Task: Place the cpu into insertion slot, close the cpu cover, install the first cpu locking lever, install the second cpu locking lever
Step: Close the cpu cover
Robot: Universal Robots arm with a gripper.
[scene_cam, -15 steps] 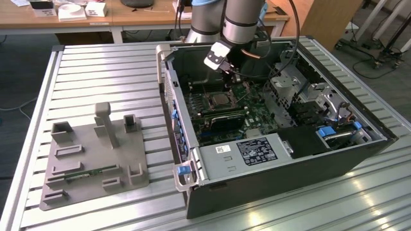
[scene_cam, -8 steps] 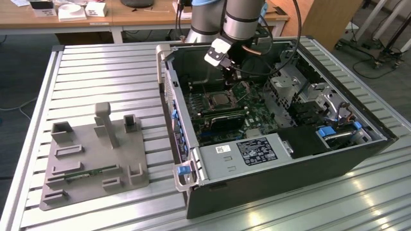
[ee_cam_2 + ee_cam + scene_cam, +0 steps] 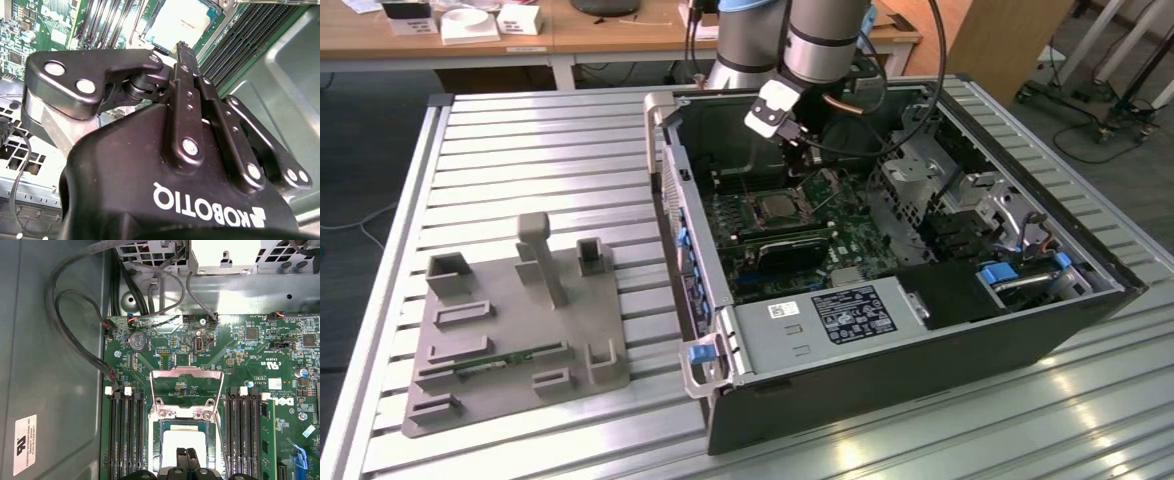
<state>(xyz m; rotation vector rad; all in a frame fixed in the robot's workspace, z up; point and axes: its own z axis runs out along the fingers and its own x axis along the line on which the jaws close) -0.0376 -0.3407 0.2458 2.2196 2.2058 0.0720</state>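
Note:
The cpu (image 3: 182, 442), a silvery square chip, lies in the insertion slot (image 3: 165, 426) on the green board; it also shows in the second wrist view (image 3: 180, 22). The cpu cover (image 3: 186, 371), a thin metal frame with a square window, is swung open and stands up from its hinge at one side of the slot. My gripper (image 3: 186, 456) hangs just above the chip's edge, fingers shut together with nothing between them. In the exterior view the gripper (image 3: 803, 152) reaches down inside the open computer case, above the slot (image 3: 774, 212).
Long memory slots (image 3: 122, 435) flank the socket on both sides. Loose cables (image 3: 75, 315) run along the case wall. A grey fixture plate (image 3: 507, 330) lies on the slatted table at the exterior view's left. A labelled metal box (image 3: 834, 315) fills the case's near end.

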